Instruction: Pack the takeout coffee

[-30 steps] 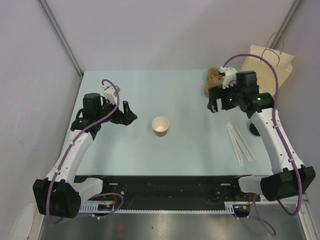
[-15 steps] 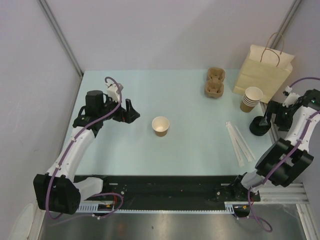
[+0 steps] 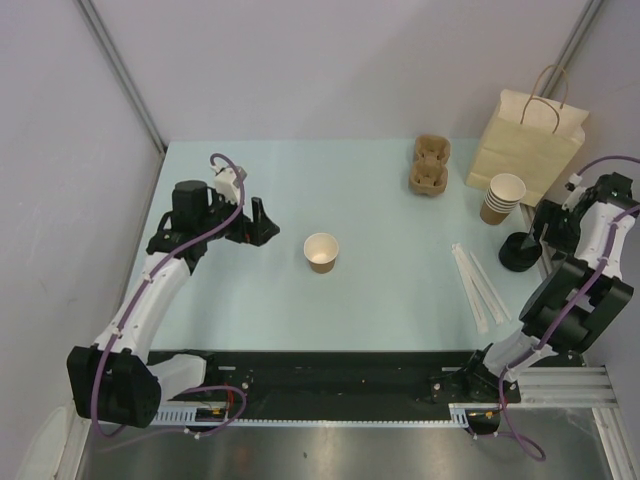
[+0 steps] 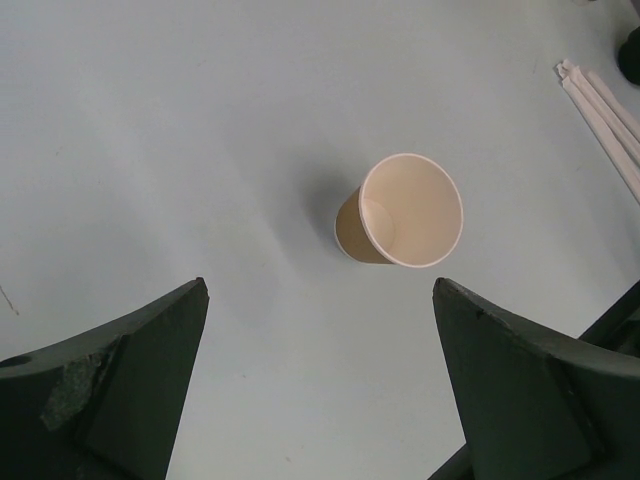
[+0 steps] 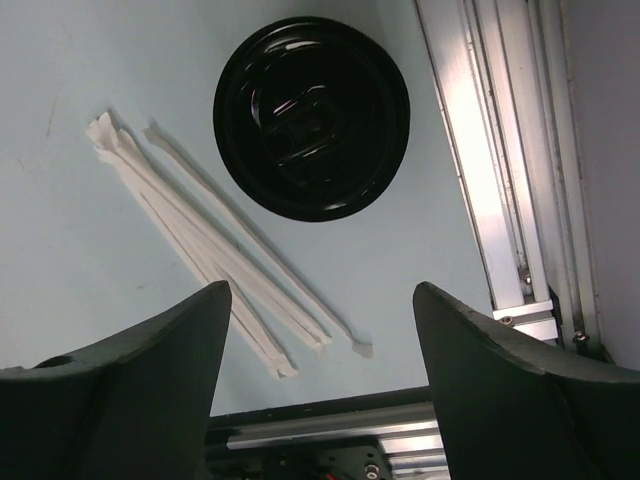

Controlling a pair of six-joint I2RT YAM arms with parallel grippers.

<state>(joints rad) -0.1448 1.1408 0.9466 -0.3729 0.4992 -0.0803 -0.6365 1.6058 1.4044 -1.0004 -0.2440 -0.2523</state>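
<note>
One table (image 3: 250, 320), two robot arms, the left arm (image 3: 150, 295) and the right arm (image 3: 585, 270), and a spread of takeout supplies: one loose paper cup (image 3: 321, 251) standing alone, one stack of cups (image 3: 502, 197) whose number cannot be told, one tan paper bag (image 3: 525, 140), one pulp cup carrier (image 3: 431, 166) showing two wells, one black lid (image 5: 311, 117), and wrapped straws (image 5: 190, 240), at least three

Overhead from behind, 2 wrist close-ups, straws and lid shared
</note>
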